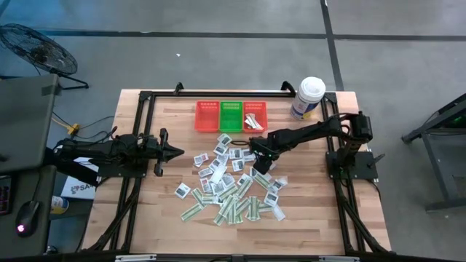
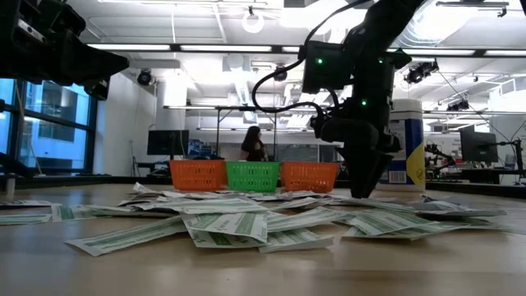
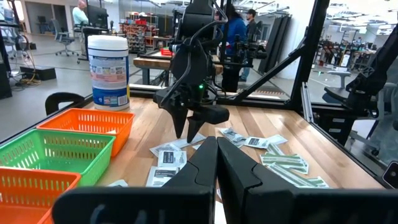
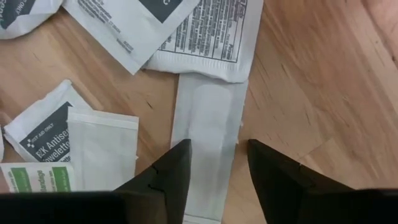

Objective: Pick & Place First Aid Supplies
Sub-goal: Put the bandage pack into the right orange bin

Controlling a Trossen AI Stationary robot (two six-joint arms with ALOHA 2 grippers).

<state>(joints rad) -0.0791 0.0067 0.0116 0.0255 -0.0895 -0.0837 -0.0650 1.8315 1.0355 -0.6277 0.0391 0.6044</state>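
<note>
The right gripper (image 4: 214,165) is straddling a plain white strip (image 4: 208,124) lying flat on the table (image 4: 311,93) amid the scattered packets (image 1: 229,185), fingers parted, grasping nothing yet. Being so thin, the strip may slip out as they pinch. The left gripper (image 1: 171,151) is waiting clenched, well apart.

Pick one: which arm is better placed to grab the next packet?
Right. Its claw is down in the pile, open fingers straddling a narrow white strip packet. The left claw is shut, off to the pile's side.
</note>
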